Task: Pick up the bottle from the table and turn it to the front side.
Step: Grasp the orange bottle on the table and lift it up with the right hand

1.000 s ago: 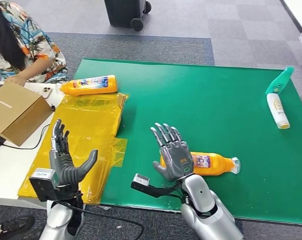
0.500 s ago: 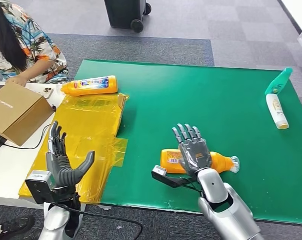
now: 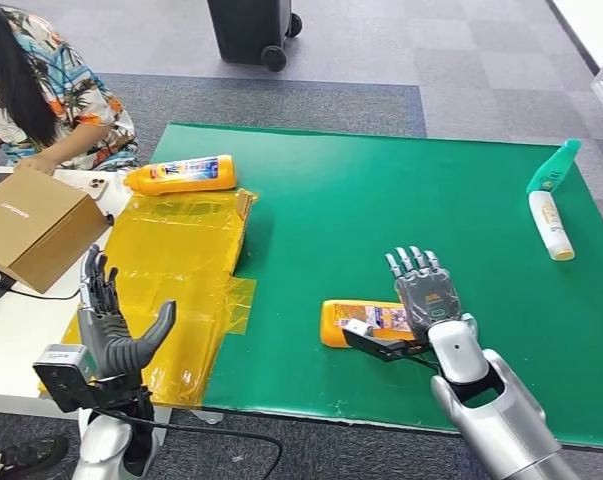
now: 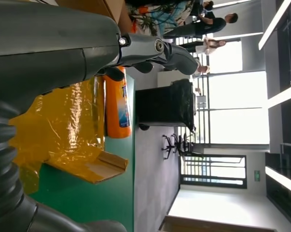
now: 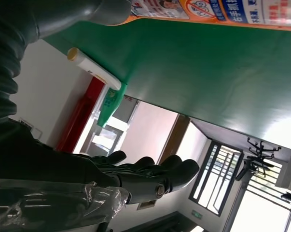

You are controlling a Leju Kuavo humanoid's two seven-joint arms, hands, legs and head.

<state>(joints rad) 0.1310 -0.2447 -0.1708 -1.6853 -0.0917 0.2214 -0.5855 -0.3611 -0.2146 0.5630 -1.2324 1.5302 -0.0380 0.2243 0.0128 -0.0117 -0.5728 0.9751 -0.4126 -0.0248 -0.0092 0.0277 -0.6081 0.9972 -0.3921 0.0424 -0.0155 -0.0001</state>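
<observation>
A green counter (image 3: 404, 200) carries yellow plastic sheeting (image 3: 177, 270) on its left part. The orange bottle (image 3: 358, 322) lies on its side near the front edge. The right hand (image 3: 422, 292) hovers over its neck end, fingers spread, holding nothing. The left hand (image 3: 109, 325) is spread and empty.
</observation>
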